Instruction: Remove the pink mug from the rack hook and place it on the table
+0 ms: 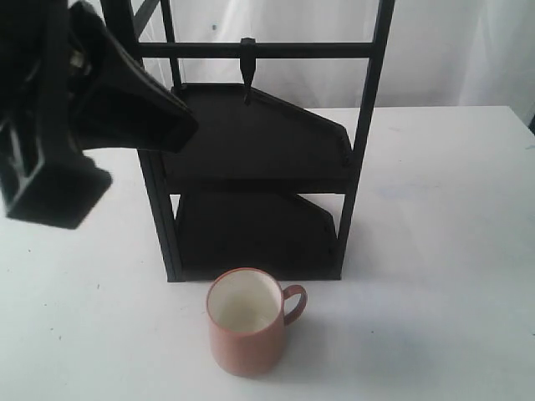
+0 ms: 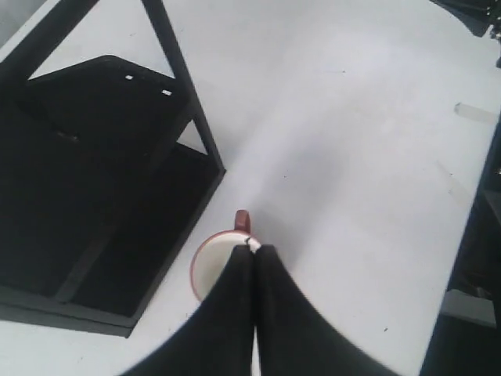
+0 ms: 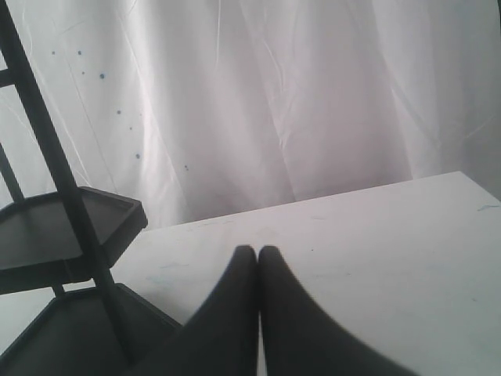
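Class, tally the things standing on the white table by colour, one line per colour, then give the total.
Pink: 1, the pink mug
Black: 1, the rack
Total: 2, both standing on the table

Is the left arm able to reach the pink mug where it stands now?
Probably yes. The pink mug stands upright on the table, in front of the rack, with nothing over it. The left end effector hangs above it, shut, so it must open first.
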